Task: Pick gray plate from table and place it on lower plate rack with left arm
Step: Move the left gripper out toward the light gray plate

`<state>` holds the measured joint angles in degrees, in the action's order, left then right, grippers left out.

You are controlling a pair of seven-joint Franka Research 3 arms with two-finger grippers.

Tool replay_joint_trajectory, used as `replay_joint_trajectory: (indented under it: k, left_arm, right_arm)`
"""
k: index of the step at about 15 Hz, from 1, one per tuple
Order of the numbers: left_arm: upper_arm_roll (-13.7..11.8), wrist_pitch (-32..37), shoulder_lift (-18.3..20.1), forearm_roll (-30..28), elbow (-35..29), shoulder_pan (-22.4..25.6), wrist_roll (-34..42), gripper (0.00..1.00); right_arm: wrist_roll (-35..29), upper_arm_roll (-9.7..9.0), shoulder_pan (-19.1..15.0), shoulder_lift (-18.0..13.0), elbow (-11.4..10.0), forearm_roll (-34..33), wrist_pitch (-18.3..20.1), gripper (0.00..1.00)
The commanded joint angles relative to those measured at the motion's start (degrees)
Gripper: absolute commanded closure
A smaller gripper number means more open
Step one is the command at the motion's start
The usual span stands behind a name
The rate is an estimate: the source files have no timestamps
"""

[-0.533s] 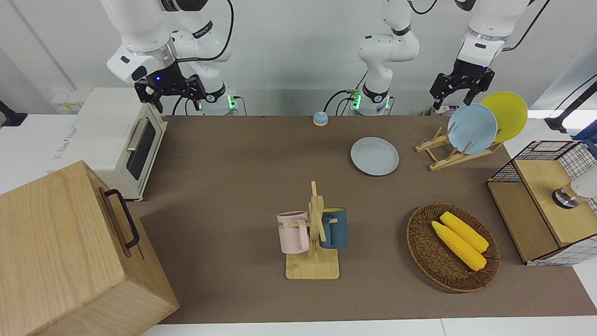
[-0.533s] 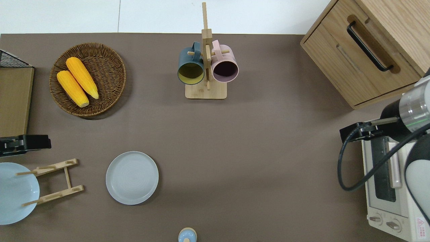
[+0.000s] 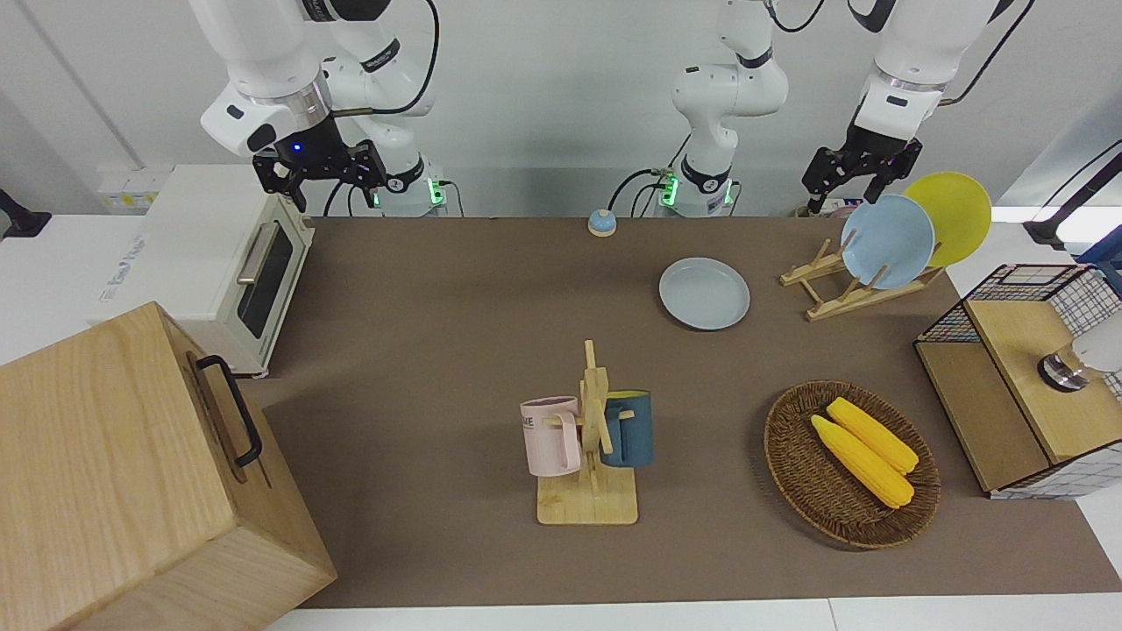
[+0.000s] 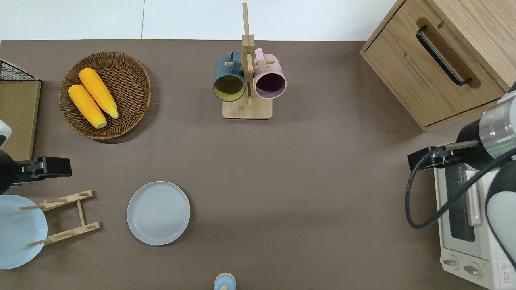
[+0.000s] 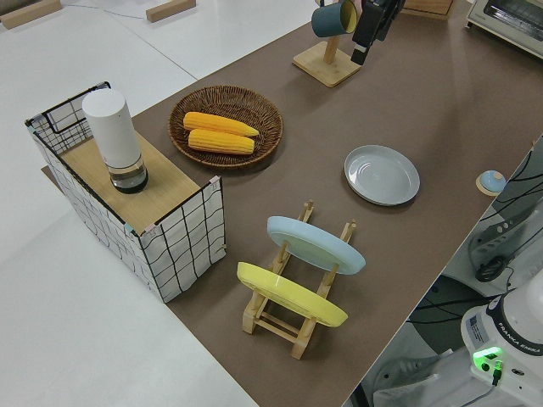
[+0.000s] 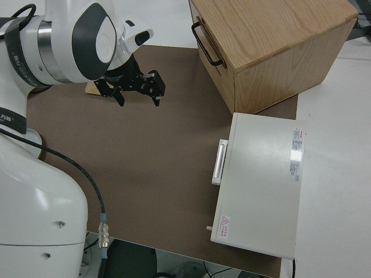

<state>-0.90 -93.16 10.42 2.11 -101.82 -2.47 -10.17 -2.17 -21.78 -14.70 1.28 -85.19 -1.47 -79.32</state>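
We are seeing the round pale gray plate (image 4: 158, 213) lying flat on the brown matte surface (image 4: 306, 169), toward the left arm's end of it. Nothing is touching the plate. It is lying near the small low light-wood rack with slanted pegs (image 4: 66, 216), which is standing closer to the left arm's end of the surface. A light blue round plate (image 3: 887, 241) and a yellow round plate (image 3: 951, 217) are leaning in that rack, the yellow one nearer to that end of the surface.

The left arm's black two-finger gripper (image 3: 855, 171) is hanging in the air, over the bare surface just farther from the robots than the rack, as the overhead view is showing (image 4: 50, 168). Its fingers are standing apart and are holding nothing. The right arm's black gripper with the blue light (image 3: 317, 168) is parked; its fingers are also spread and empty.

Farther from the robots than the gray plate, a round woven wicker basket (image 4: 133, 66) is holding two yellow corn cobs (image 4: 92, 98). An upright wooden mug stand (image 4: 247, 78) is carrying a dark blue mug (image 4: 229, 82) and a pink mug (image 4: 270, 80).
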Motion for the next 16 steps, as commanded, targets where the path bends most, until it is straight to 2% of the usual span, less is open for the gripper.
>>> replay_joint_trajectory:
  k: [1,4,8,16]
  left_arm:
    - [-0.42,1.49,-0.84,-0.09,1.54,-0.60,-0.82,0.01]
    - [-0.42,1.40,-0.75,-0.18,1.10,-0.43,-0.55,0.01]
    - [-0.33,-0.96,-0.49,-0.71,-3.28,-0.43,0.06,0.01]
    - [-0.24,-16.42,3.11,-0.71,-21.64,-0.60,0.33,0.01]
  right_arm:
    - [-0.73,-1.34,-1.47,-0.14,0.55,-0.38,0.83,0.017]
    - [-0.73,-1.34,-1.47,-0.14,0.55,-0.38,0.83,0.017]
    - [-0.73,-1.34,-1.47,-0.14,0.55,-0.38,0.83,0.017]
    - [-0.73,-1.34,-1.47,-0.14,0.55,-0.38,0.83,0.017]
